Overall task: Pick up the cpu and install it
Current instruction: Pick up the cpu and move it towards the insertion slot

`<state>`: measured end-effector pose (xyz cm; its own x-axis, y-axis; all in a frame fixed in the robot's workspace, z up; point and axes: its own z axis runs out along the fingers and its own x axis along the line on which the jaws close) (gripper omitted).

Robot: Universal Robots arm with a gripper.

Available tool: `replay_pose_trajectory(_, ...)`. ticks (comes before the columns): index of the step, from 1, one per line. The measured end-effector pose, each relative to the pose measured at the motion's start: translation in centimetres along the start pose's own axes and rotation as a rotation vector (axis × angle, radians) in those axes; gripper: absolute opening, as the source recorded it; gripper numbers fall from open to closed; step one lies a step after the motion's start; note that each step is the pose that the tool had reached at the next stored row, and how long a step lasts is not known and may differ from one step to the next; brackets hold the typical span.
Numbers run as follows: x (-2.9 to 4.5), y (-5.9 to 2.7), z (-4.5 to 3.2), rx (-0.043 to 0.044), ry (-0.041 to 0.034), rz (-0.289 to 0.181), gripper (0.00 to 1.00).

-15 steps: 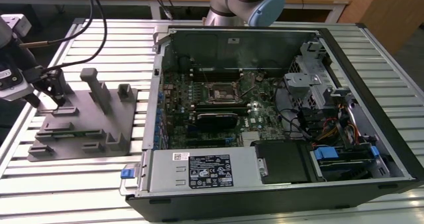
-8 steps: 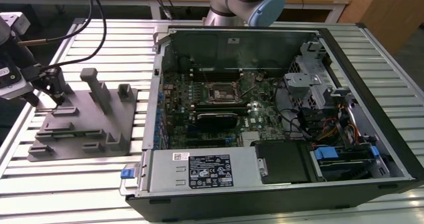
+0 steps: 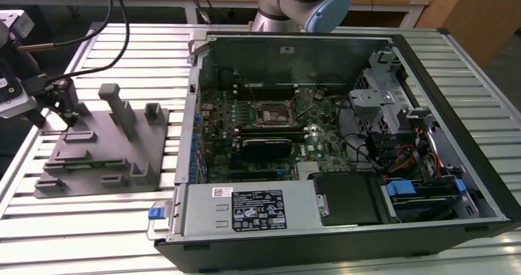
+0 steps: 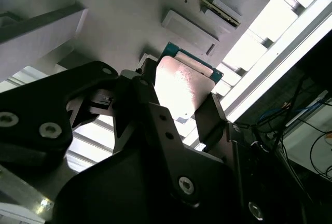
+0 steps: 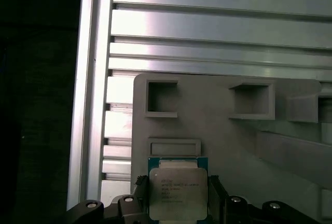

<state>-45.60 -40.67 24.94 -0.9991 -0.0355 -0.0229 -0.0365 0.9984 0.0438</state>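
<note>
On the slatted bench (image 3: 106, 226), the open computer case (image 3: 293, 58) stands at three o'clock from the grey tray (image 3: 89, 165) in the exterior view. The black socket (image 3: 273, 111) on its board lies the same way from the end effector (image 3: 72, 117), well apart from it. The end effector hangs over the tray's nine o'clock side, narrowed onto the cpu (image 5: 178, 187), with fingers (image 4: 211, 115) seemingly against two opposite edges; the chip lies flat between the fingertips, and whether it rests on the tray I cannot tell.
</note>
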Motion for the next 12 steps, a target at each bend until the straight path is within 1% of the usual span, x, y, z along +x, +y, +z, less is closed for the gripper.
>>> replay_pose_trajectory(12, -0.02, 0.04, -0.90, -0.0001, -0.0001, 0.000, 0.54)
